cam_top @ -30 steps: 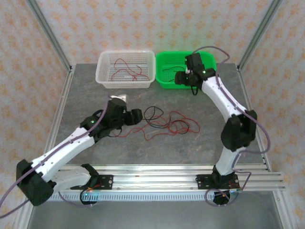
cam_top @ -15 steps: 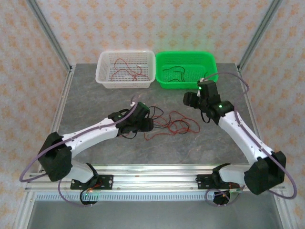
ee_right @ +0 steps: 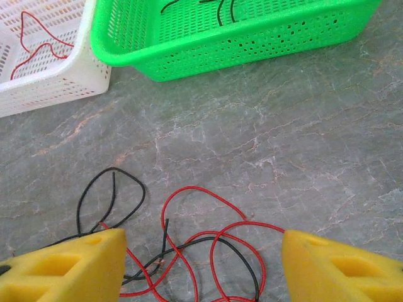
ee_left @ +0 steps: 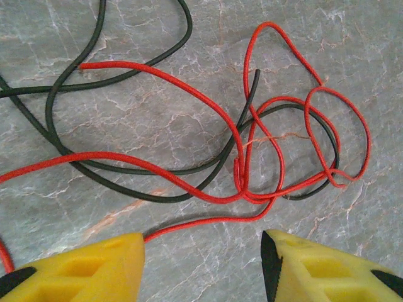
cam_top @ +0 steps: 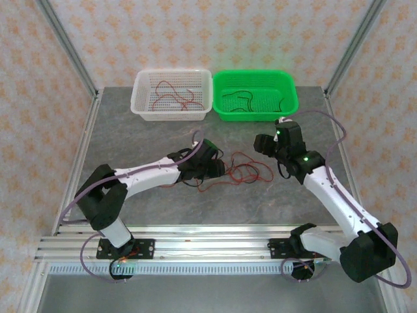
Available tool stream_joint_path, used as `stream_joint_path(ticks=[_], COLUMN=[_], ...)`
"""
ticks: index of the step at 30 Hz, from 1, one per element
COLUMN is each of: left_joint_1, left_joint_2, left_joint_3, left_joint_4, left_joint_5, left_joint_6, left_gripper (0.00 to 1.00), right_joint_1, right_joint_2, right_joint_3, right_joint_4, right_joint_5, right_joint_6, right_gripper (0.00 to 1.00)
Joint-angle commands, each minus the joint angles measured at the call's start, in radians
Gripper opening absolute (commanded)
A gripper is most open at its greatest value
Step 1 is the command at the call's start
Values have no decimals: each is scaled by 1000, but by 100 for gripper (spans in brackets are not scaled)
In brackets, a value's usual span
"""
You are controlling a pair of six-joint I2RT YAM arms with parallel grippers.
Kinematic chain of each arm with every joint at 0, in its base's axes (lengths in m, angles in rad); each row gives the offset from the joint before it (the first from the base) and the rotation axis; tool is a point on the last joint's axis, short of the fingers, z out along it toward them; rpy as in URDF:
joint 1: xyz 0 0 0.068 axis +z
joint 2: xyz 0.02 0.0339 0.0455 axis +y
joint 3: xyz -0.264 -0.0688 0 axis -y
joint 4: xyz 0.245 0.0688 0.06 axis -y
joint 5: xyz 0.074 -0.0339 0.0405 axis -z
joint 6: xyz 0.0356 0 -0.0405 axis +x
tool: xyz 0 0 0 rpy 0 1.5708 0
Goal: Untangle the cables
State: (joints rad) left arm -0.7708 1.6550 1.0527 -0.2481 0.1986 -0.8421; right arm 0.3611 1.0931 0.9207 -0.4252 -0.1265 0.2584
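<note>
The top external view looks down from above and behind, taking in the whole worktop [cam_top: 130, 150], with the white basket [cam_top: 171, 112] and green basket [cam_top: 255, 116] at upper middle. The left wrist view faces straight down, very close over the cables [ee_left: 242, 170]. The right wrist view tilts forward from farther off, with the same tangle at the bottom and both baskets along the top.

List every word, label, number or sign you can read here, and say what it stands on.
No text can be read.
The white basket, the green basket, the table, the cables, the left gripper and the right gripper show no print.
Any marks on the arm bases are too small to tell.
</note>
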Motion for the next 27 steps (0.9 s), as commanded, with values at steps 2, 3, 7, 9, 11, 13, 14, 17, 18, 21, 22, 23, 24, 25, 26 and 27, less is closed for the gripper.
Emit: stream_joint_path(ticks=[2,3,7,9,11,13,14,17,18,21,22,23,24,25,26,27], left_joint_1=[-2,-3,1,5,13,18,21,29,32,46,50,54,57,62,65,67], left_joint_2=[47,61,102,113,125,138,145,165,170,190,194,199,203,207,211,214], left_joint_3=[44,52,70,73,79,87,90,95,95,95,95,95,95,96,96,98], left_joint_4=[68,67,68,82,93,98,102,117,124,146,154,161,166,173,182,189], left_joint_5=[3,0,-24,-35,-46,-49,-48,-54,-55,-58,-60,-62,-63,-65,-67,-67], left_joint_6=[-47,-47,-47,-49,-48,-46,-45,-45,-46,-46,-45,-46,-46,-45,-46,-46], left_gripper=[53,53,53,53,53,53,53,53,53,50,50,49,48,47,45,44], right_joint_1=[-1,-1,-1,-1,-1,-1,-1,-1,-1,0,-1,-1,-1,-1,-1,-1], right_joint_2=[-33,-37,-54,-62,-70,-78,-82,-94,-97,-106,-110,-114,-116,-120,-125,-129], right_joint_3=[-6,-8,-13,-14,-19,-24,-28,-37,-39,-42,-43,-45,-46,-49,-52,-55], right_joint_4=[19,19,13,7,4,2,0,-2,-4,-10,-12,-15,-17,-18,-20,-21], right_joint_5=[31,31,35,37,39,39,39,39,40,39,39,39,38,37,36,35], right_joint_6=[-5,-5,-7,-9,-7,-7,-5,-1,-1,1,4,4,5,7,9,11], right_gripper=[66,66,66,66,66,66,66,66,66,66,66,66,66,65,65,65])
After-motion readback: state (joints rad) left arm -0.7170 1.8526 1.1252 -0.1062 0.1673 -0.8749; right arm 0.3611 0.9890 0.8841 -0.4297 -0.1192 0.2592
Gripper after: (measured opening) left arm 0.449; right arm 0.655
